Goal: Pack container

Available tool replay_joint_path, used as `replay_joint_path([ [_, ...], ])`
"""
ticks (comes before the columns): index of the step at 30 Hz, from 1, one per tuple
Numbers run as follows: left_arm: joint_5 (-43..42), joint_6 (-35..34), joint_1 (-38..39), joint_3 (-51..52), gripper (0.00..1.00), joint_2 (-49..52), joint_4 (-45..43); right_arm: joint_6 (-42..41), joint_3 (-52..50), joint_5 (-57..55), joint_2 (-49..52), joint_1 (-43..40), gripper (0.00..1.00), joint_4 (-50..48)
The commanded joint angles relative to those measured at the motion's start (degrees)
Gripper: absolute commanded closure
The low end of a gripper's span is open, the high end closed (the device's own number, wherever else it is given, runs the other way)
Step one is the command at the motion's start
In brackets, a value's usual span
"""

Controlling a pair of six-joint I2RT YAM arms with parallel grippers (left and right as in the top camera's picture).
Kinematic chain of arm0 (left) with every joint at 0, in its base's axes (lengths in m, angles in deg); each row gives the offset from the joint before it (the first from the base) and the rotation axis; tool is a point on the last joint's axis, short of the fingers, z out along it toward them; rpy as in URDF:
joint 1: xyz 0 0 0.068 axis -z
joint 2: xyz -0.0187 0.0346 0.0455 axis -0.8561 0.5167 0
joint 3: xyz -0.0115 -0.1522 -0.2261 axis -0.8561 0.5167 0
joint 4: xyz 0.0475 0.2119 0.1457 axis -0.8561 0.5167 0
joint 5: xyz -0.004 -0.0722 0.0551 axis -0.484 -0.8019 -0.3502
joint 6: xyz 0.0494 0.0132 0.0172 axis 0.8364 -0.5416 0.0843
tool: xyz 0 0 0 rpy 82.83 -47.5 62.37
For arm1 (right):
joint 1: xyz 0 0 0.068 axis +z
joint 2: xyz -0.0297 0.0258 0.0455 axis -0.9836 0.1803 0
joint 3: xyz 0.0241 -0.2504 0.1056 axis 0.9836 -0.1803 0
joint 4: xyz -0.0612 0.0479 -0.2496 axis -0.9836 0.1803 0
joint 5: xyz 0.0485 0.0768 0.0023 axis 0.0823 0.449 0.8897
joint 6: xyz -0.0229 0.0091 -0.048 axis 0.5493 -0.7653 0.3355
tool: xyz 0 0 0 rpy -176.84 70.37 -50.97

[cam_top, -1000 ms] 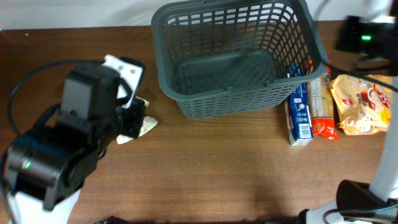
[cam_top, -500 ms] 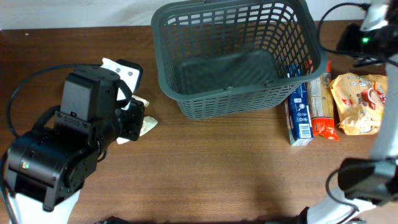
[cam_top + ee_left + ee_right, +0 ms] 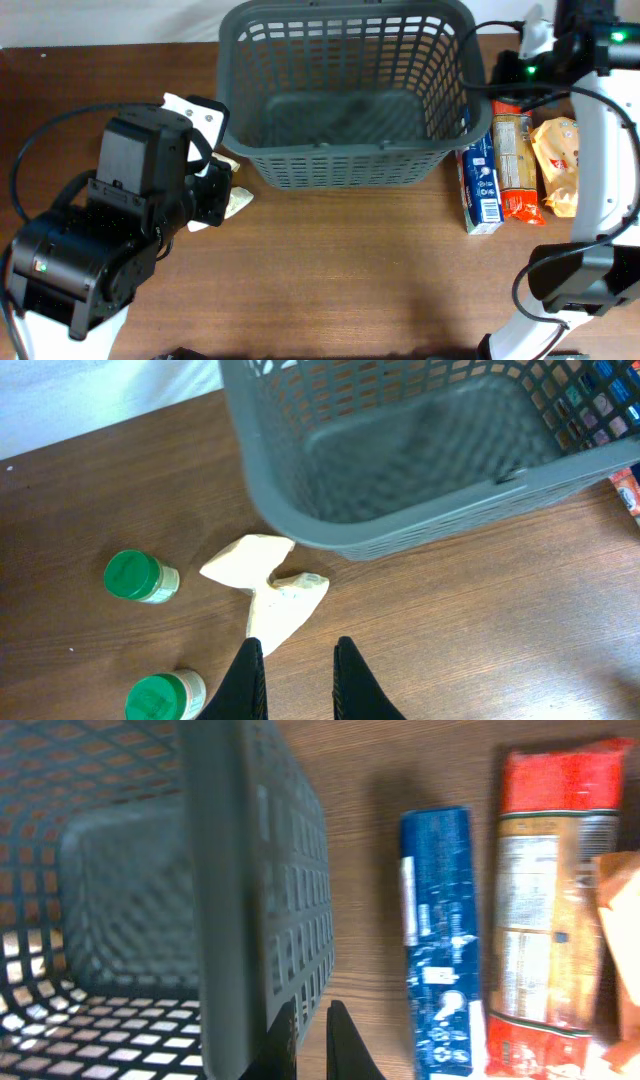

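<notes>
The container, a dark grey slotted basket [image 3: 340, 165], stands empty at the back middle of the table. It also shows in the left wrist view [image 3: 420, 530] and the right wrist view [image 3: 225, 870]. My right gripper [image 3: 312, 1015] sits just outside the basket's right wall, under its rim. Its fingers are nearly together with nothing between them. My left gripper [image 3: 298, 650] is shut and empty above the table. It is just in front of a cream crumpled pouch [image 3: 265, 585], left of the basket.
A blue box [image 3: 481, 185], a red and orange pasta pack [image 3: 515, 165] and an orange snack bag [image 3: 560, 165] lie right of the basket. Two green-lidded jars [image 3: 135, 575] [image 3: 165, 695] stand left of the pouch. The left arm hides the table's left part from overhead.
My right arm has come in from the far right to the basket's right wall. The basket has slid to the left and turned a little. The left arm has barely moved.
</notes>
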Motion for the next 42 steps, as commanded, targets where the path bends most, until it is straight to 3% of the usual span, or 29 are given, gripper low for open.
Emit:
replay_joint_path([
  [1,1.0,-0.8,-0.3,-0.1,0.93,0.0,-0.1,0.4,0.2,0.8,-0.7,1.1,0.96,-0.1],
  [3,1.7,-0.8,-0.3,-0.1,0.92,0.0,0.0,0.4,0.2,-1.3,-0.7,0.6,0.96,-0.7],
  [5,1.7,-0.8,-0.3,-0.1,0.8,0.0,0.0,0.4,0.2,-3.3,-0.7,-0.6,0.96,-1.0],
  [6,1.7,-0.8,-0.3,-0.1,0.57,0.0,0.2,0.4,0.2,-3.8,-0.7,-1.9,0.96,-1.0],
  [9,1.8,-1.0,-0.8,-0.1,0.07,0.0,0.3,0.5,0.2,-4.9,-0.7,-5.3,0.96,-0.9],
  [10,2.2,-1.5,-1.3,-0.1,0.04,0.0,0.3,0.5,0.2,-5.8,-0.7,-6.1,0.96,-0.9],
  [11,3.2,-2.9,-2.0,-0.1,0.02,0.0,0.3,0.5,0.2,-6.6,-0.7,-6.8,0.96,-0.9],
  [12,4.2,-4.1,-3.0,-0.1,0.01,0.0,0.4,0.7,0.2,-7.1,-0.6,-7.4,0.88,-0.9],
  [13,4.8,-4.5,-3.9,-0.1,0.01,0.0,0.4,1.0,0.2,-8.1,-0.6,-8.1,0.65,-1.0],
  [14,5.1,-4.7,-4.9,-0.1,0.0,0.0,0.3,1.9,0.2,-9.1,-0.6,-8.7,0.24,-1.2],
  [16,5.2,-4.7,-7.5,-0.1,0.0,0.0,0.3,2.6,0.2,-12.6,-0.5,-9.9,0.01,-2.3],
  [25,5.2,-4.6,-12.6,-0.1,0.01,0.0,0.8,-2.1,0.2,-17.1,3.6,-20.7,0.01,-4.7],
  [35,5.2,-4.6,-12.6,-0.1,0.01,0.0,0.8,12.4,-1.9,-19.3,14.4,-23.3,0.01,-5.0],
  [39,5.1,-4.6,-12.6,-0.1,0.01,0.0,0.8,13.1,-8.1,-28.0,16.9,-23.9,0.01,-8.0],
  [42,5.1,-4.6,-12.6,-0.1,0.01,0.0,0.8,14.9,-12.2,-28.5,17.9,-24.1,0.01,-10.3],
])
